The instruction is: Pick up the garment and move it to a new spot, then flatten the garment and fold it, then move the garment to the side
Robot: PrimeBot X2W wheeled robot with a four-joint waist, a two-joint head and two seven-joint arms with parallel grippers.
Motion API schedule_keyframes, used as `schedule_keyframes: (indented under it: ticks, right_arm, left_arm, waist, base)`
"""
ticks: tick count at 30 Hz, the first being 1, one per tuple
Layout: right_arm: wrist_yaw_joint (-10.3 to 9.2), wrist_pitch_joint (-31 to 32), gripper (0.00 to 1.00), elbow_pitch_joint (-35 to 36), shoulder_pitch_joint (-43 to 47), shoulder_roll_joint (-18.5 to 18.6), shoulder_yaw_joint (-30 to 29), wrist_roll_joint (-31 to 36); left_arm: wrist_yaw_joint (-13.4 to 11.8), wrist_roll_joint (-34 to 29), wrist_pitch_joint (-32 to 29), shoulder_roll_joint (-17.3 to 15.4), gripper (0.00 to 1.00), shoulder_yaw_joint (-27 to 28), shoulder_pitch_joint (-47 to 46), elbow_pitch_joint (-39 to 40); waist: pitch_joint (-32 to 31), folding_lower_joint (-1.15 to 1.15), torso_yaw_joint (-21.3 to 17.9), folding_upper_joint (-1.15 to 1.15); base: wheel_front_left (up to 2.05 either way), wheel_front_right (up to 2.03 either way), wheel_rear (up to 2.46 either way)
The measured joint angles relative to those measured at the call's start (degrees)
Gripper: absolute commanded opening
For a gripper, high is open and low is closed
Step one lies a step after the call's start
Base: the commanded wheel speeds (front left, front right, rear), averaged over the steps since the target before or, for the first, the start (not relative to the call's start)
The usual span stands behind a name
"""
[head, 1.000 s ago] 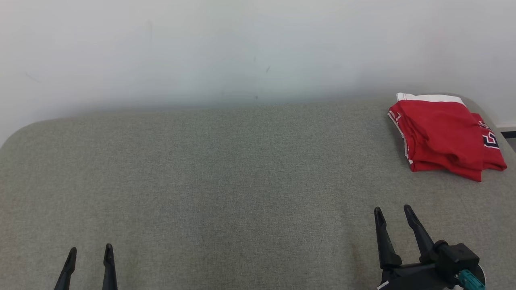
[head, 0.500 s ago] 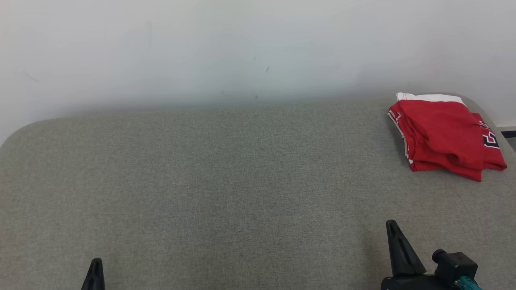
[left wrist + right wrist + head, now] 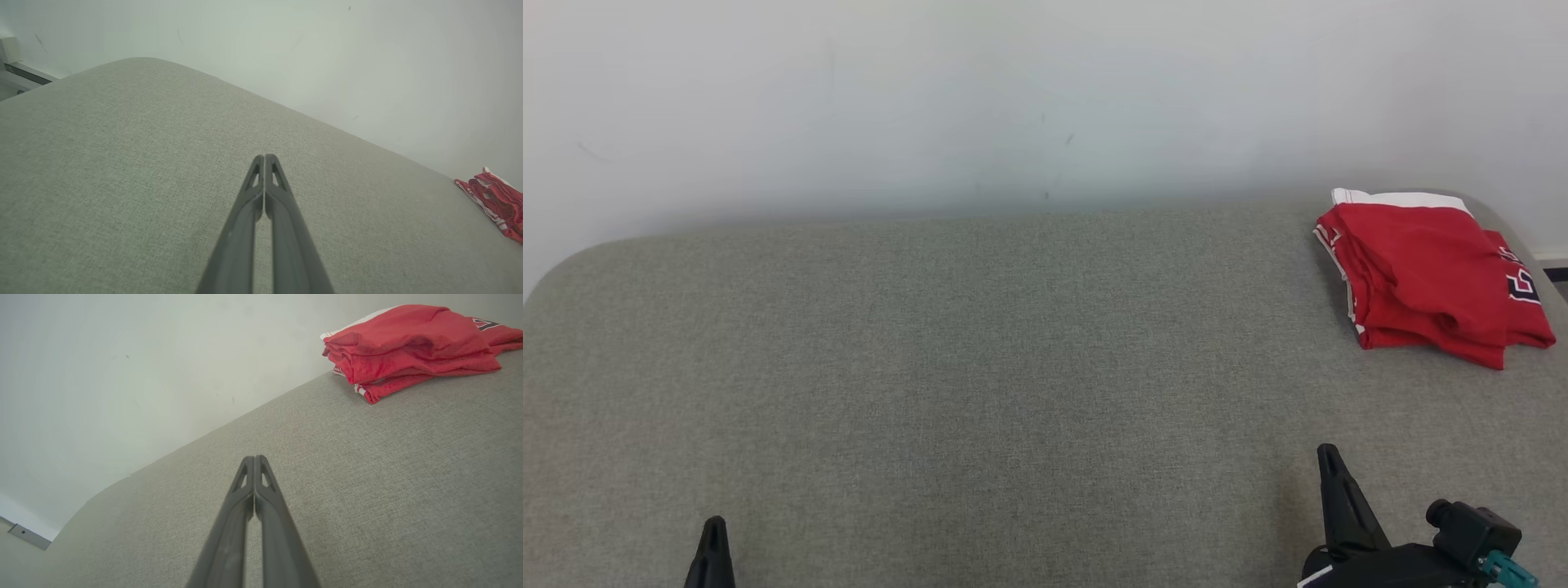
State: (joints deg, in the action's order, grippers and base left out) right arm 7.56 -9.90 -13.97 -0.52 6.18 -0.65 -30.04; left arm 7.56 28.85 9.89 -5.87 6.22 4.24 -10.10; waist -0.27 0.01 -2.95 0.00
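One seemingly folded garment (image 3: 1429, 278); left gripper (image 3: 264, 157), right gripper (image 3: 254, 458) both closed.

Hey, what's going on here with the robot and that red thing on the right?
Nothing is being handled at this moment. The red garment lies folded at the far right corner of the grey padded surface. The left gripper and the right gripper are both shut and empty, near the front edge and apart from it. The folding and the move aside look done.
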Motion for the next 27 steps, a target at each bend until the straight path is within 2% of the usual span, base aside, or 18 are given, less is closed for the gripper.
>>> schedule_keyframes:
  ticks: [27]
  right_arm:
    - [-0.01, 5.9, 0.0, 0.0, -2.0, -1.1, -2.1, -21.7]
  left_arm:
    - [0.0, 22.0, -5.8, 1.0, 0.0, 0.1, -3.5, -1.4]
  waist:
    - [0.1, 0.0, 0.7, 0.0]
  base:
    - [0.0, 0.0, 0.0]
